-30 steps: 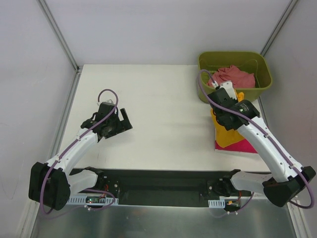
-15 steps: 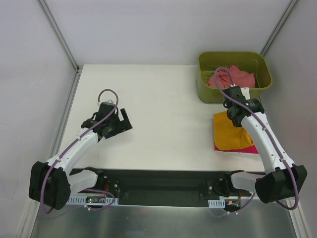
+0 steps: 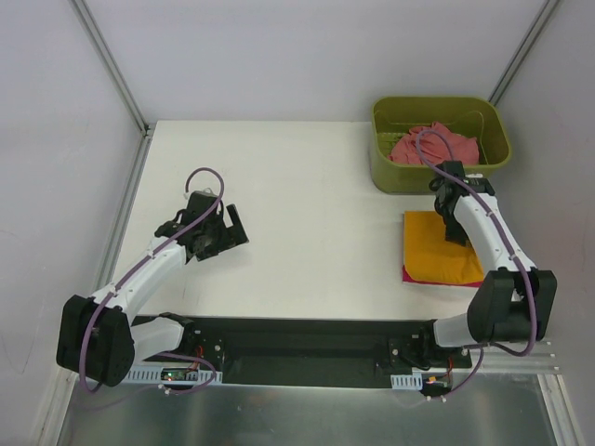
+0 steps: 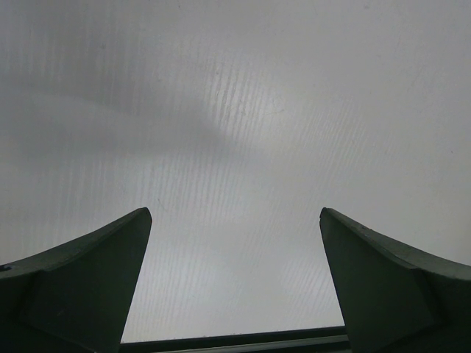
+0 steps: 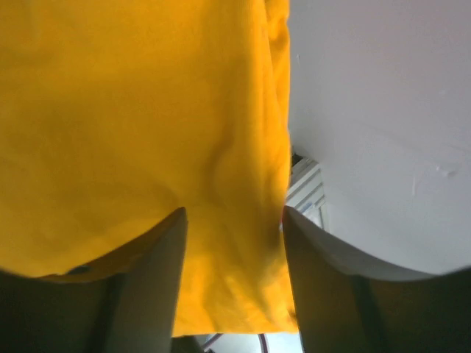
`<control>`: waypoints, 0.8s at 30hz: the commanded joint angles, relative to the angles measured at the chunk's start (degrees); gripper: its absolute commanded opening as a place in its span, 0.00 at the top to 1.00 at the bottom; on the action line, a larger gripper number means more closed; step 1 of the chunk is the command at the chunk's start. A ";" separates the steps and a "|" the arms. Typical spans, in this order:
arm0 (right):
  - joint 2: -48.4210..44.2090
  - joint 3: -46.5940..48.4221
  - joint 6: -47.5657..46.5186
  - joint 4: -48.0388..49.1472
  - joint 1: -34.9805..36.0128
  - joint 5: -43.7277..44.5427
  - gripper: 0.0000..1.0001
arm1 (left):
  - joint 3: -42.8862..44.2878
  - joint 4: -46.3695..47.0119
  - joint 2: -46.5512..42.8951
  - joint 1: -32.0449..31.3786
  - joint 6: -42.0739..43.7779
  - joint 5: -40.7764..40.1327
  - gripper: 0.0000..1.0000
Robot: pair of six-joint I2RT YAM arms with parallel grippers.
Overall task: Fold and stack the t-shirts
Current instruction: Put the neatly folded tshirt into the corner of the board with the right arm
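Observation:
A folded orange-yellow t-shirt [image 3: 432,255] lies flat at the table's right side, on top of a magenta t-shirt [image 3: 409,277] of which only a thin edge shows. A salmon-pink t-shirt [image 3: 432,147] sits crumpled in the olive bin. My right gripper [image 3: 457,232] hangs just over the orange-yellow shirt's far right part. In the right wrist view the yellow cloth [image 5: 132,110] fills the space under that gripper [image 5: 234,213], whose jaws stand apart and pinch nothing. My left gripper [image 3: 218,232] is wide open over bare table at the left, seen from its wrist [image 4: 235,213] with nothing between the fingers.
The olive-green bin [image 3: 442,104] stands at the back right corner, just behind the shirt stack. White walls with metal rails close in the table on the left, back and right. The black base rail [image 3: 297,344] runs along the near edge.
My right gripper has opened and let go of the orange-yellow shirt, which went from hanging bunched to lying flat on the magenta one. The right arm swung rightward. The left arm stayed still.

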 commanded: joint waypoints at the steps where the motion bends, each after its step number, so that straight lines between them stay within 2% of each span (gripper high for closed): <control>1: 3.30 0.93 0.66 1.55 -1.49 3.52 0.33 | 1.04 0.24 0.49 0.49 1.42 1.26 0.01; 2: 3.66 1.28 1.01 1.55 -2.01 4.31 0.24 | 0.96 0.24 0.14 0.49 1.51 1.26 0.00; 3: 4.01 1.63 1.45 1.20 -2.19 5.80 0.08 | 0.96 0.24 -0.03 0.49 1.51 1.18 0.01; 6: 3.14 3.13 4.18 -0.56 -2.19 6.34 0.01 | 0.87 0.24 -0.65 0.49 1.51 1.00 0.01; 10: -4.74 3.66 8.30 -0.82 -2.11 3.72 0.00 | 0.60 0.24 -1.62 0.49 1.51 1.44 0.01; 14: -15.65 0.42 8.75 3.47 -2.19 -9.37 0.00 | 0.60 0.24 -1.88 0.49 1.42 1.79 0.01; 15: -18.11 -1.59 8.49 5.66 -2.19 -14.96 0.00 | 0.60 0.24 -2.06 0.49 1.51 1.79 0.01; 19: -29.44 -5.90 9.01 10.24 -2.19 -26.16 0.01 | 0.60 0.24 -2.50 0.49 1.42 2.05 0.01; 21: -30.96 -7.58 9.71 11.91 -2.19 -32.91 0.01 | 0.52 0.33 -2.41 0.49 1.33 2.14 0.01; 24: -29.92 -9.61 13.39 8.43 -2.19 -32.18 0.00 | 0.43 0.50 -2.41 0.49 1.16 2.58 0.01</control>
